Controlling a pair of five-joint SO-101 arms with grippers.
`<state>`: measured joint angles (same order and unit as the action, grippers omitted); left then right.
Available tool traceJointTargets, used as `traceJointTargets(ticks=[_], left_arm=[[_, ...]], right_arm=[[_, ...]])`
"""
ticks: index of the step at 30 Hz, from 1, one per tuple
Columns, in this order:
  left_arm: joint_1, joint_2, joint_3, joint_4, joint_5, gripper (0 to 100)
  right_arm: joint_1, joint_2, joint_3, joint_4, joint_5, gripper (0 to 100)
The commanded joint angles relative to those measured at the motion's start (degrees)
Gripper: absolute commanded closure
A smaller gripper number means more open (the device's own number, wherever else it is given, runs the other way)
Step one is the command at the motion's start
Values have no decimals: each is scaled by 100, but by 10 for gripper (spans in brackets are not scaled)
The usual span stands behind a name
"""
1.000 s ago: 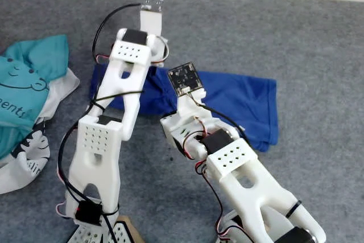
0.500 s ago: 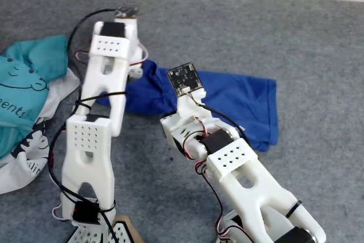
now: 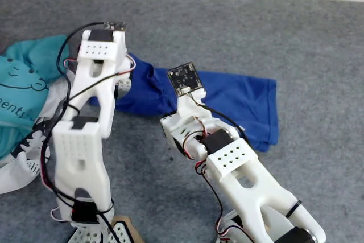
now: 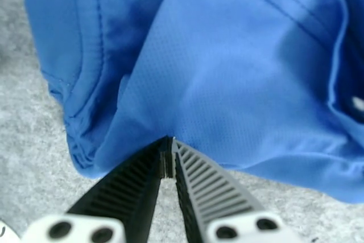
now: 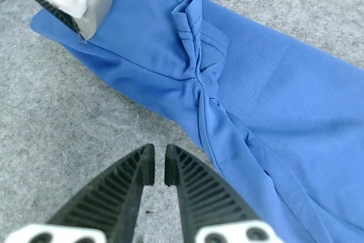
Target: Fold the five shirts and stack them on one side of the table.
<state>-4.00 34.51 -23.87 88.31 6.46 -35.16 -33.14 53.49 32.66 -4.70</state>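
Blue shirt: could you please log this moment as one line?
left gripper: shut, empty, over blue shirt edge | right gripper: shut, empty, over table beside it | teal shirt: unfolded

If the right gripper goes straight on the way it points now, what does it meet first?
Probably the blue shirt at its bunched fold, just past a strip of grey table; depth is unclear.

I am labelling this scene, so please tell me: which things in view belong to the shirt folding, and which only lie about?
Job in hand:
blue shirt, under the left gripper
teal shirt
white printed shirt beneath it
right gripper, holding nothing

Lying about:
tan board by an arm's base
grey table
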Motion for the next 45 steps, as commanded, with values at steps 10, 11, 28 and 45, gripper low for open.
traceJointTargets(ticks=[10,11,28,45], left_arm=[[-57,-3486,4119,-2769,-158,990],[-66,-3398,4031,-2752,-158,991],[-215,-1455,2141,-2840,211,993],[-224,-1402,2237,-2963,176,993]], right_arm=[[251,-189,-22,22,-158,950],[382,-189,-22,22,-281,950],[2466,1912,-2220,1095,-1705,947],[4259,3284,-2914,1622,-1793,816]])
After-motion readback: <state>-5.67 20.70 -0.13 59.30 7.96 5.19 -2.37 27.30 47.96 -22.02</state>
